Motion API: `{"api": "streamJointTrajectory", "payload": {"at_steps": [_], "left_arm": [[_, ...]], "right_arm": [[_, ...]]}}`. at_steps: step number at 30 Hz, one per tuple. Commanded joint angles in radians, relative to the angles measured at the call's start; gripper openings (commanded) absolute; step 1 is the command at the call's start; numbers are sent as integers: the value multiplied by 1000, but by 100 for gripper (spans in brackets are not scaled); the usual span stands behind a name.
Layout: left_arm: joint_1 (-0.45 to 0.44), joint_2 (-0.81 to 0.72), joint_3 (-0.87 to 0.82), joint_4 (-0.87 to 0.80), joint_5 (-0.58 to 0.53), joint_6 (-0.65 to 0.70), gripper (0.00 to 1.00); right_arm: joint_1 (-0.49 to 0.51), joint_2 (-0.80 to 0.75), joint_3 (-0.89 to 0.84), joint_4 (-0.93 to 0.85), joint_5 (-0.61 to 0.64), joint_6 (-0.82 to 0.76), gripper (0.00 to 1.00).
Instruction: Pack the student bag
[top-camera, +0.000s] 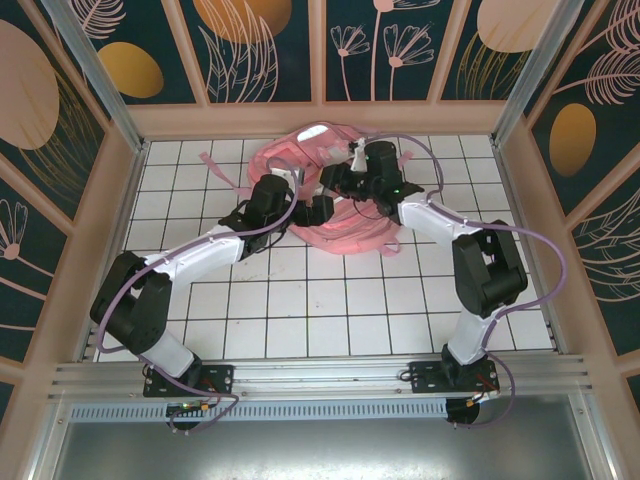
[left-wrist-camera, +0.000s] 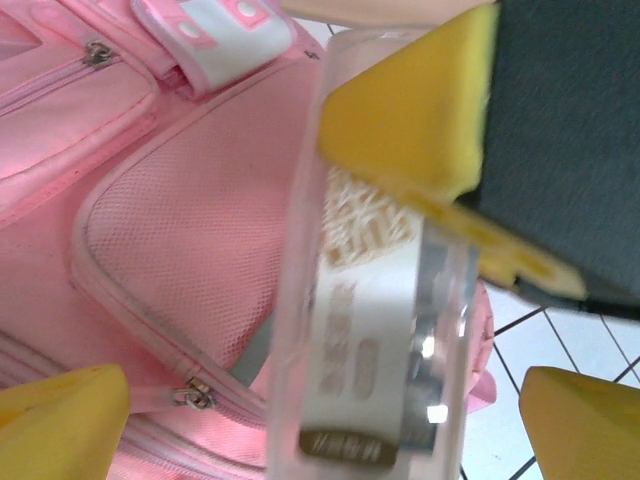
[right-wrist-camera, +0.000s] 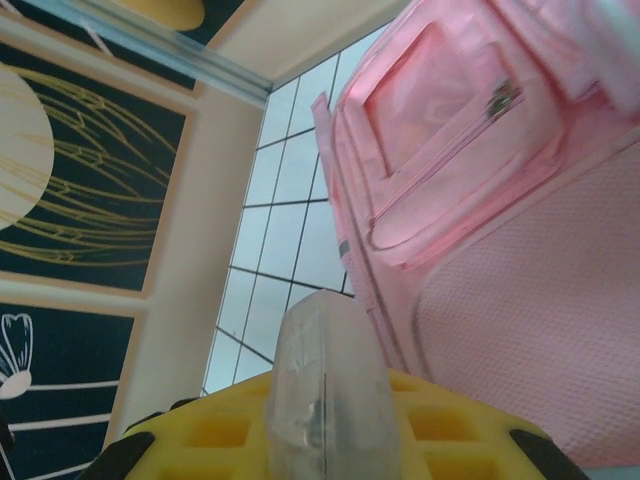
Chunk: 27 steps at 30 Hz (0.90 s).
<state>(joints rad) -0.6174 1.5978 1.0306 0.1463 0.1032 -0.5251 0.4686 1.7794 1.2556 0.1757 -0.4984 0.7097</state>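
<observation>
A transparent oblong plastic case is gripped by the right pincer; the left pincer is spread wide open either side. The large pink fabric backpack is seen just beneath both.

Both arms stretched forward, elbows out, wrists angled toward each other. Left gripper jaws spread wide; right gripper pinched on clear case.

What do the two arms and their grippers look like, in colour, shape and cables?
The left arm and the right arm have white links between bulky black joints, with purple cables looping alongside. Their fingers are yellow, with square recesses.
</observation>
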Motion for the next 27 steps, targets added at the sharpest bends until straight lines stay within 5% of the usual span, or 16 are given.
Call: {"api": "streamJointTrajectory", "payload": {"at_steps": [1, 8, 16, 21, 27], "left_arm": [[-1, -17, 40, -55, -27, 65, 99], [-36, 180, 244, -285, -38, 231, 88], [-134, 410, 562, -532, -205, 449, 84], [-142, 511, 695, -631, -211, 500, 79], [-152, 556, 734, -674, -365, 570, 75]], "right_arm": [[-67, -79, -37, -19, 12, -9, 9], [-269, -252, -210, -80, 43, -36, 10], [-489, -398, -296, -213, 32, -135, 10], [-545, -440, -316, -243, 15, -160, 10], [-565, -460, -348, -228, 3, -152, 10]]}}
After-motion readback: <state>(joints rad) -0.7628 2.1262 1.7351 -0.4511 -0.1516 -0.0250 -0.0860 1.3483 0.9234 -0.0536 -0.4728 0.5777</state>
